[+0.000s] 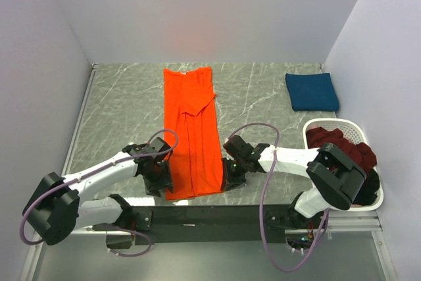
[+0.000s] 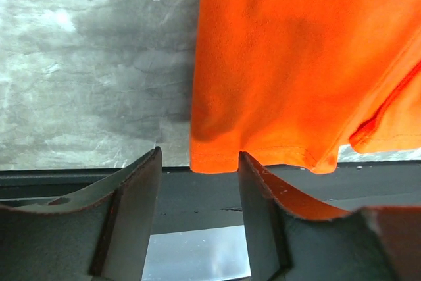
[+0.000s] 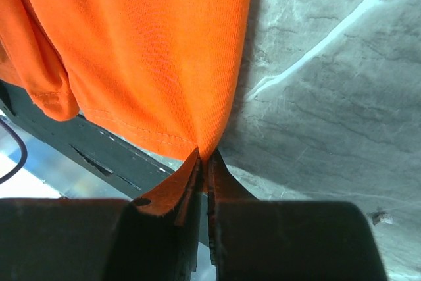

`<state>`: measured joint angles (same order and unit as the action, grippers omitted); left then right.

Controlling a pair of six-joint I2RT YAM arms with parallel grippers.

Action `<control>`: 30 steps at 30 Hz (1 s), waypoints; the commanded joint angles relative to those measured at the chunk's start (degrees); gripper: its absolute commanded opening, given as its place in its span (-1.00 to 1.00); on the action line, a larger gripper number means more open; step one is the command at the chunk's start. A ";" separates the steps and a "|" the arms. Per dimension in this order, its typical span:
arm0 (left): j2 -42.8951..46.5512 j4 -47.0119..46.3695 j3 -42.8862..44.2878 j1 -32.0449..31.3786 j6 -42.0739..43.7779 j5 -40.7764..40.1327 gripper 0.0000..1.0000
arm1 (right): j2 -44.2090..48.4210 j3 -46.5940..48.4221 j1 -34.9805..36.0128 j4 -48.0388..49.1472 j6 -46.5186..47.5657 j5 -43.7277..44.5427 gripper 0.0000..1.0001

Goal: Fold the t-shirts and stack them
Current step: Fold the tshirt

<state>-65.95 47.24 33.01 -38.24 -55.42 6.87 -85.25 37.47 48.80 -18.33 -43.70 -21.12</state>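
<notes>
Hem [image 3: 164, 137] pinched in your right gripper [image 3: 204, 162]; left gripper [image 2: 199, 162] gapes, orange t-shirt [image 2: 296, 57] corner seemingly between its jaws: close, then lift.

Grey marbled tabletop [image 1: 125, 106] between plain white walls [image 1: 217, 11], soft even light

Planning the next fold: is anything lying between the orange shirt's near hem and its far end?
Nothing visible. The orange t-shirt lies flat in a long strip with only its own cloth along the path. The folded blue t-shirt and the white basket sit well off to the right.
</notes>
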 commanded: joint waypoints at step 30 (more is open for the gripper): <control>-4.79 1.09 9.42 -7.74 -1.99 -0.36 -0.99 | 5.71 8.65 -4.74 -11.64 7.05 4.59 -1.00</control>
<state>-70.13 46.57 36.91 -49.30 -61.14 9.15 -81.43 40.07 47.05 -27.33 -39.48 -20.32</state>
